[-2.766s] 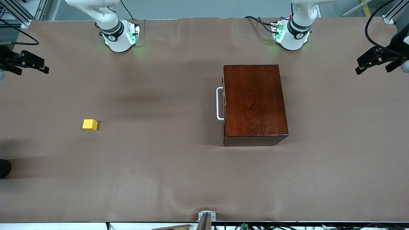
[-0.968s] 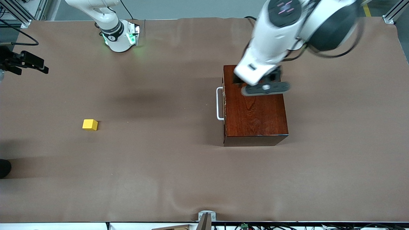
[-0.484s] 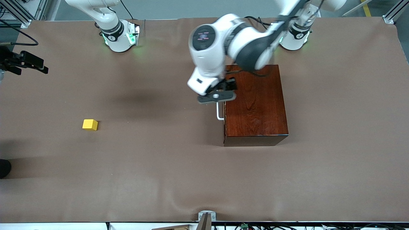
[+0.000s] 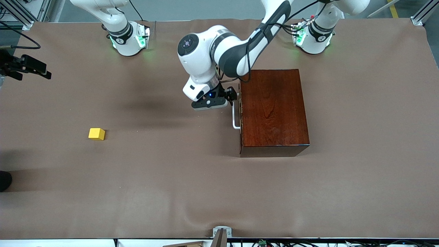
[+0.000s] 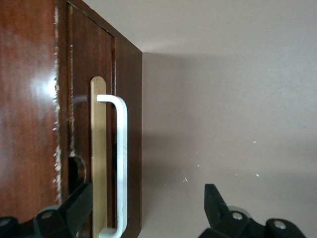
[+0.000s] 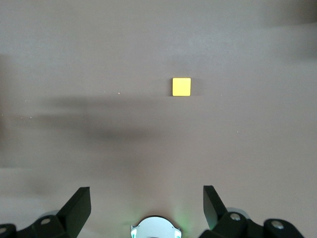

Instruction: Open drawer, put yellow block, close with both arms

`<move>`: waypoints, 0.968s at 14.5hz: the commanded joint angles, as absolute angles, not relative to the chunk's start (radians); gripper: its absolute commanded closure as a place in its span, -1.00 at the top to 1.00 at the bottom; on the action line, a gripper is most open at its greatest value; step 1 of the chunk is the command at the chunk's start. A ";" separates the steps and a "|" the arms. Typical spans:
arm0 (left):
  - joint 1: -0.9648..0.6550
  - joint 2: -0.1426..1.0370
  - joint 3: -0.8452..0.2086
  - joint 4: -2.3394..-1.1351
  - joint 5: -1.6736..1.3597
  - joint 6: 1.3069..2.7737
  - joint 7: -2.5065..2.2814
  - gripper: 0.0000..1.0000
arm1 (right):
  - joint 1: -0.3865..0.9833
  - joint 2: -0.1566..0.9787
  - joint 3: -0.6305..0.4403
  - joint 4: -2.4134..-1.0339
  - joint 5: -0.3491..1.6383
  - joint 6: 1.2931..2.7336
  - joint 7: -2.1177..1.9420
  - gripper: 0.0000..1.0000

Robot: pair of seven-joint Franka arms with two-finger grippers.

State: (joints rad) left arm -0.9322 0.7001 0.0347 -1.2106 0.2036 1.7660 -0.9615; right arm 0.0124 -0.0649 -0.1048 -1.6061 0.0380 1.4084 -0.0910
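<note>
high front overview, two downward wrist close-ups

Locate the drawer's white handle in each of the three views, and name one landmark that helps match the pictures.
Front view: the white handle runs along the drawer front of the wooden box, on the side toward the right arm's end, partly covered by the left gripper.
Left wrist view: the handle stands against the drawer front, between the open fingers.
Right wrist view: not in it.
Shared landmark: the wooden box, seen in the front and left wrist views.
</note>
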 commanded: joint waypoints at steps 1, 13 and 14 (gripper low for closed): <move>-0.942 0.745 0.041 -1.195 0.229 1.769 -0.927 1.00 | -0.011 -0.075 -0.092 -1.608 0.048 1.402 -0.089 1.00; -0.942 0.793 0.041 -1.212 0.224 1.720 -0.925 1.00 | -0.009 -0.075 -0.098 -1.606 0.049 1.401 -0.089 1.00; -0.942 0.804 0.041 -1.212 0.218 1.720 -0.930 1.00 | -0.011 -0.075 -0.097 -1.606 0.049 1.401 -0.089 1.00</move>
State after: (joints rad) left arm -0.9355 0.7869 0.0350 -1.2252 0.2039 1.7311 -0.9357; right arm 0.0078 -0.0649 -0.1049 -1.6061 0.0381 1.4083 -0.0909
